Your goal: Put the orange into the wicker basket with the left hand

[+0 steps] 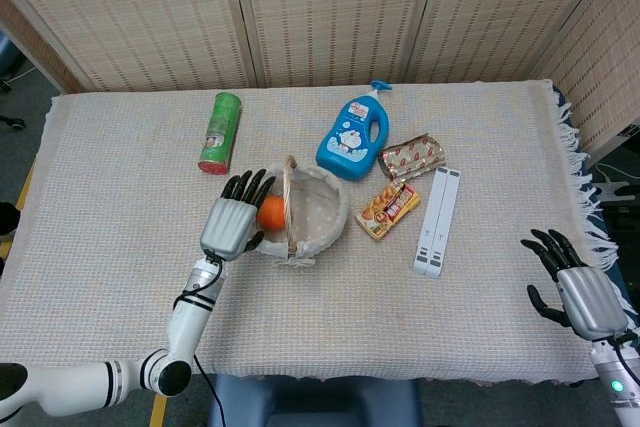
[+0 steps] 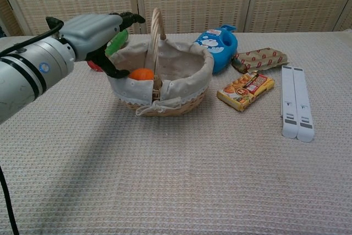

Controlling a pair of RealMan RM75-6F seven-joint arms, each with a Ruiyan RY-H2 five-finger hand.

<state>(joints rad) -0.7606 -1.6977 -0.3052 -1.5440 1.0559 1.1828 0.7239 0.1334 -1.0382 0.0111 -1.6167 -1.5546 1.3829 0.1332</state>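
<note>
- Orange (image 1: pixel 270 212) lies inside the wicker basket (image 1: pixel 325 222), on the left part of its white cloth lining, just left of the upright handle; in the chest view you see it (image 2: pixel 142 74) low behind the near rim of the basket (image 2: pixel 181 100).
- Your left hand (image 1: pixel 229 224) is just outside the left rim of the basket, with the dark fingers (image 1: pixel 247 186) spread apart and pointing away from you. It holds nothing.
- In the chest view the left hand (image 2: pixel 94 31) hovers above the left edge of the basket, thumb pointing down toward the rim. I cannot tell if the thumb touches the cloth.
- Your right hand (image 1: pixel 578 292) is at the far right edge of the table (image 1: pixel 120 247), well apart from all objects. Its fingers are apart and nothing is in it.
- Behind the basket, just to the right, lies a blue bottle (image 1: pixel 352 137) with a cartoon label.
- A green can (image 1: pixel 220 133) lies on its side behind and left of the basket; in the chest view it is mostly hidden behind the left hand.
- To the right of the basket you see an orange snack packet (image 1: pixel 387 210), a brown patterned packet (image 1: pixel 412 156) behind it, and a white folded stand (image 1: pixel 437 220) further right.
- Table is covered with a beige woven cloth (image 1: pixel 500 127) with a fringe on the right edge.
</note>
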